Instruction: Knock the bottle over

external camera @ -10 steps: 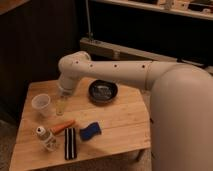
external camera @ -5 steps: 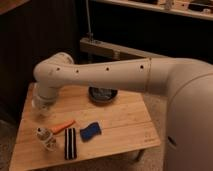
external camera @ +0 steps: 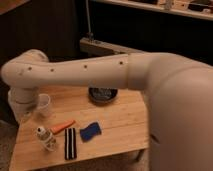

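Wooden table (external camera: 120, 120) in dim room, dark wall behind. Since half a second ago: arm swung farther left, elbow now beyond table's left edge; cup (external camera: 44, 104) uncovered again, behind bottle (external camera: 46, 139); bottle unmoved, standing near front-left corner, white cap up. Gripper (external camera: 22, 116) below white wrist, behind and left of bottle, apart from it; how far open, or any hold, cannot tell. Orange stick (external camera: 62, 126) just right of bottle; black striped item (external camera: 70, 143) and blue sponge (external camera: 90, 131) farther right
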Robot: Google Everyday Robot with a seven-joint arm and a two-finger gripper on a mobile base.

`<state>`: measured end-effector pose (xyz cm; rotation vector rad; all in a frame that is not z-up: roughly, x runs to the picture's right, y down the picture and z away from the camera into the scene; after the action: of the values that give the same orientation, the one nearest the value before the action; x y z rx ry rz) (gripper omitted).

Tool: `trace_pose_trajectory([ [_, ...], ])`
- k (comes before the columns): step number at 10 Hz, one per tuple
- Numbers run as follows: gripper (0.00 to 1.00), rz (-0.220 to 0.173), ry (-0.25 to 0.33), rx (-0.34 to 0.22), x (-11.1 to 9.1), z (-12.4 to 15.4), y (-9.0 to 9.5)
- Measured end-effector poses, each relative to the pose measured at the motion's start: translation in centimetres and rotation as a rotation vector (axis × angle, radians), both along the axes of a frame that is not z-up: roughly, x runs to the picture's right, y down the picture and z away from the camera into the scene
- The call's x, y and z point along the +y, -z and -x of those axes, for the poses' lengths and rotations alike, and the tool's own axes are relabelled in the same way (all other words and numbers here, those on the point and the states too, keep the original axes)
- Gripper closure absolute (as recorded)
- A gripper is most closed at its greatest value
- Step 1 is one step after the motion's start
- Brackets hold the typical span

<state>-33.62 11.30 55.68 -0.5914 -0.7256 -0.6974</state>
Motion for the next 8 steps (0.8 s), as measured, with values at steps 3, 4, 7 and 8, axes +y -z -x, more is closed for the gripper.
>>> trace_pose_trajectory([
  [3,1.0,0.034,0.188,0.025,1.2,0.1,-1.1],
  [4,1.0,0.044,0.217,0.046,1.6,-0.6,-1.3],
  [7,1.0,0.077,0.234,0.073,2.8,-2.3,-1.2],
  [8,1.0,0.09,0.237,0.059,3.4,-2.2,-0.8],
])
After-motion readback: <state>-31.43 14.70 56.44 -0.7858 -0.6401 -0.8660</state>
